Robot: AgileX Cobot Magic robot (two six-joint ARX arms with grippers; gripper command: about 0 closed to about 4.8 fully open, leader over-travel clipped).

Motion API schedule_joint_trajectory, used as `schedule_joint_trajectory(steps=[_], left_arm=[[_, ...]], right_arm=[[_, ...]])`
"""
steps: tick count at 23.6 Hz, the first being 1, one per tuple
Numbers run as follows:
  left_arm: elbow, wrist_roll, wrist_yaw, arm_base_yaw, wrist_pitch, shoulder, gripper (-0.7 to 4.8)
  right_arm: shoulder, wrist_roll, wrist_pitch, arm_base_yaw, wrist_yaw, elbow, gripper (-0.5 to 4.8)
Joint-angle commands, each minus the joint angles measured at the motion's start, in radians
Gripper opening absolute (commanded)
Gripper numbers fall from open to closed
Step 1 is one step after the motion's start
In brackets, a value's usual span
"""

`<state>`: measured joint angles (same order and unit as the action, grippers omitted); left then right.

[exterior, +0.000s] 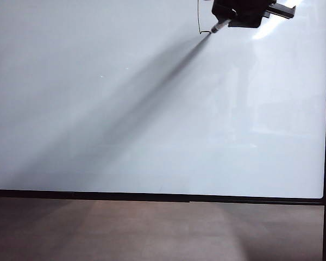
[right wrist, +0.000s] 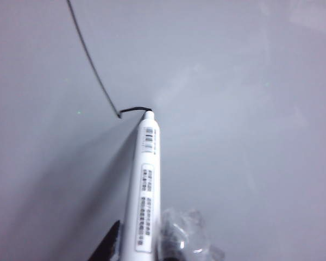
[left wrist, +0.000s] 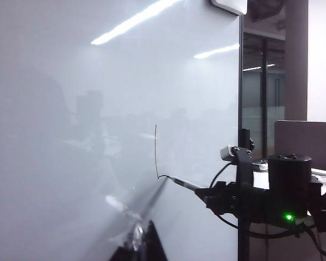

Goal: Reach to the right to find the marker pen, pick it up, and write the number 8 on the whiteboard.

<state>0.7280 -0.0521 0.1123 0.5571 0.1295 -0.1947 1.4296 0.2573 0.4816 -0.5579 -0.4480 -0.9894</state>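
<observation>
right hand (exterior: 224, 20) clamped on white barrel marker pen (right wrist: 144, 190), tip touching glossy white whiteboard (exterior: 152, 109) far right | number 8 (right wrist: 98, 81): one long stroke plus short hook, loops left | left hand (left wrist: 141, 244) idle, cannot tell

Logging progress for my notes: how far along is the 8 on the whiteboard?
Done: the right gripper holds the marker pen. In hand: its tip touches the whiteboard, where one long stroke with a short hook is drawn. Left: the rest of the 8. The left gripper's fingertips are visible.
</observation>
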Motion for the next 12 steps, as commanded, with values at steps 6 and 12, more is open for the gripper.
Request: schedule_joint_trajectory(steps=[6,12], left_arm=[[0.008,0.000,0.004,0.000,-0.007,-0.002,-0.05],[0.008,0.000,0.004,0.000,-0.008,-0.002,-0.05]], right_arm=[[-0.071,0.005,0.017,0.069,-0.027,0.047,-0.06],[-0.109,0.003,0.021,0.103,0.032,0.055,-0.06]])
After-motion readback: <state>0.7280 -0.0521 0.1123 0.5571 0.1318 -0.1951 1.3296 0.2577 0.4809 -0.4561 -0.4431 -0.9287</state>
